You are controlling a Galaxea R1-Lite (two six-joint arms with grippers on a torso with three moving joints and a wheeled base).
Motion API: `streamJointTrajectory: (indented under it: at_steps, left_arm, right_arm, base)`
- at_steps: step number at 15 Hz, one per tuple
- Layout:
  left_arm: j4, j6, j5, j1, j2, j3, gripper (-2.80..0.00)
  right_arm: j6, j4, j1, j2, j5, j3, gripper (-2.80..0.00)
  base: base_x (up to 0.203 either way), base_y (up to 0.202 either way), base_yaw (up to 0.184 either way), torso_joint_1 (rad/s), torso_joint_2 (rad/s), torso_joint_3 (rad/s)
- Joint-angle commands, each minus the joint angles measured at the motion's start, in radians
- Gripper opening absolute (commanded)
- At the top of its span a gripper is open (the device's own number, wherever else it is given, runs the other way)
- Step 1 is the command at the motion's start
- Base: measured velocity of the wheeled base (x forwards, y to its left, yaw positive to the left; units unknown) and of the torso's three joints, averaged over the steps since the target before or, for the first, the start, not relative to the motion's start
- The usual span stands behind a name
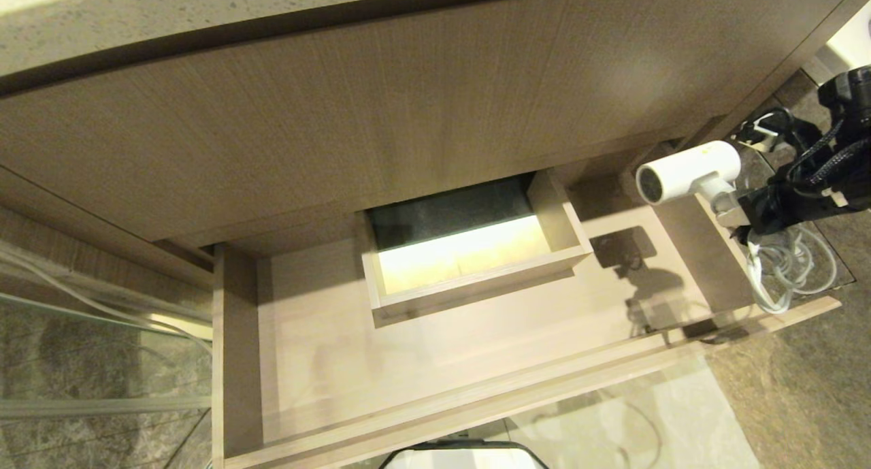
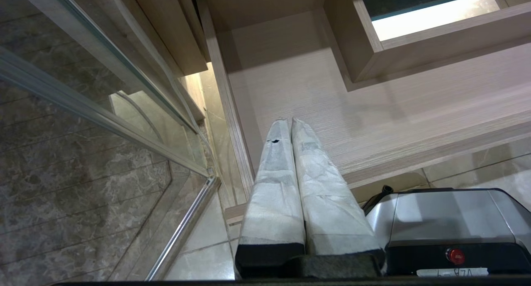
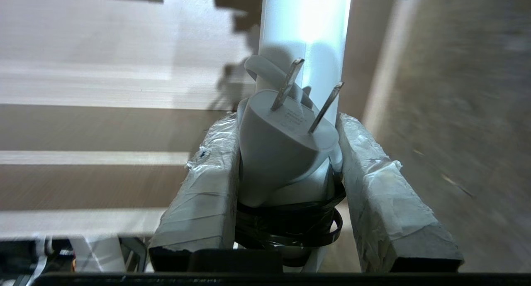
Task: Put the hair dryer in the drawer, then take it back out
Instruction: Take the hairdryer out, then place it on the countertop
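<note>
The white hair dryer (image 1: pixel 687 171) hangs in the air over the right end of the open drawer (image 1: pixel 326 333), its dark grille facing left. My right gripper (image 1: pixel 731 210) is shut on its handle. In the right wrist view the taped fingers (image 3: pixel 207 174) clamp the handle (image 3: pixel 305 24), with the plug (image 3: pixel 282 153) strapped against it by a black band. The white cord (image 1: pixel 782 271) dangles in loops below the gripper. The drawer floor is bare and carries the dryer's shadow. My left gripper (image 2: pixel 290 122) is shut and empty, parked over the drawer's left front.
A boxed cut-out (image 1: pixel 561 217) stands in the middle back of the drawer. The taller wood-grain panel (image 1: pixel 408 101) and stone counter rise behind. A glass door with a metal rail (image 2: pixel 103 111) is to the left. My base (image 2: pixel 448 223) sits at the drawer front.
</note>
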Motion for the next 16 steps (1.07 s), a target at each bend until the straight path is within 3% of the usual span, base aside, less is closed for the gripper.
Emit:
streamJointTrajectory:
  at_steps: [1,6,16]
  left_arm:
    - [0.000,0.000,0.000,0.000,0.000,0.000,-2.80]
    - [0.000,0.000,0.000,0.000,0.000,0.000,-2.80]
    - [0.000,0.000,0.001,0.000,0.000,0.000,-2.80]
  right_arm:
    - [0.001,-0.001,-0.002,-0.135,-0.044,0.061,-2.80]
    - [0.004,-0.025,-0.003,-0.258,-0.186,0.159,-2.80]
    - [0.007,-0.022,-0.004,-0.310,-0.194,0.178,-2.80]
  base:
    - [0.000,0.000,0.000,0.000,0.00,0.000]
    - [0.000,0.000,0.000,0.000,0.00,0.000]
    - [0.000,0.000,0.000,0.000,0.00,0.000]
